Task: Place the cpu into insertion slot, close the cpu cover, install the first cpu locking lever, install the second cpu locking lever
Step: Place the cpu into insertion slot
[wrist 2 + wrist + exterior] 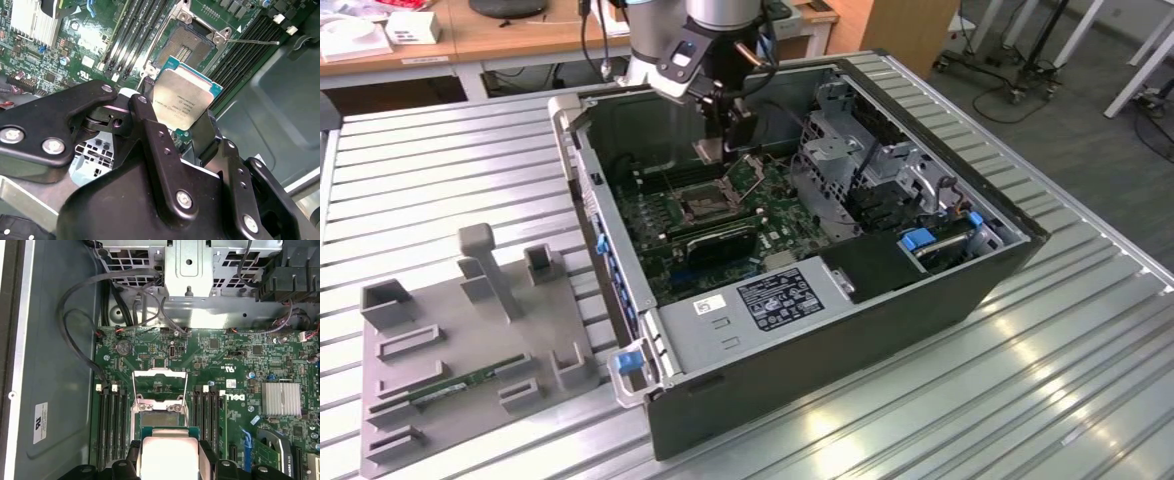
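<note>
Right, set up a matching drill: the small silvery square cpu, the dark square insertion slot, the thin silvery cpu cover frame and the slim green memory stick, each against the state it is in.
Things
1. small silvery square cpu
2. dark square insertion slot
3. thin silvery cpu cover frame
4. slim green memory stick

States
A. swung open, hinged back
B. lying on the grey fixture plate
C. clamped in the black gripper
D. bare, nothing seated in it

Pairs: 1-C, 2-D, 3-A, 4-B.
</note>
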Tool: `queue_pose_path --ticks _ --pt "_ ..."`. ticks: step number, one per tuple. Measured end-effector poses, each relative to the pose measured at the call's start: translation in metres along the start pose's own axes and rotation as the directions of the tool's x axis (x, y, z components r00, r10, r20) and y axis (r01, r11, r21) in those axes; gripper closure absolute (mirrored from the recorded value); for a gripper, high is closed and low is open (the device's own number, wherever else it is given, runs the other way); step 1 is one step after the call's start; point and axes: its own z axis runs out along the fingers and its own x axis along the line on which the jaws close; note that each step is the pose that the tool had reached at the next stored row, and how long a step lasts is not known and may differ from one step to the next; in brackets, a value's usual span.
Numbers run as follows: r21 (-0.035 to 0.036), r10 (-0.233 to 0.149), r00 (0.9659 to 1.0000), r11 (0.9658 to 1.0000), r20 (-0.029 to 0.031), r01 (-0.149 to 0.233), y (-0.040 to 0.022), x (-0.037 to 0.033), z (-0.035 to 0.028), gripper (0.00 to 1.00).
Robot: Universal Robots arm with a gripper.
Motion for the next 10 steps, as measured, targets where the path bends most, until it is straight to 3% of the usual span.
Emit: queue_pose_path --ticks 10 --pt "0.0001 0.010 0.9999 0.9999 0.0009 -0.010 -0.0006 -0.0070 0.0064 0.46"
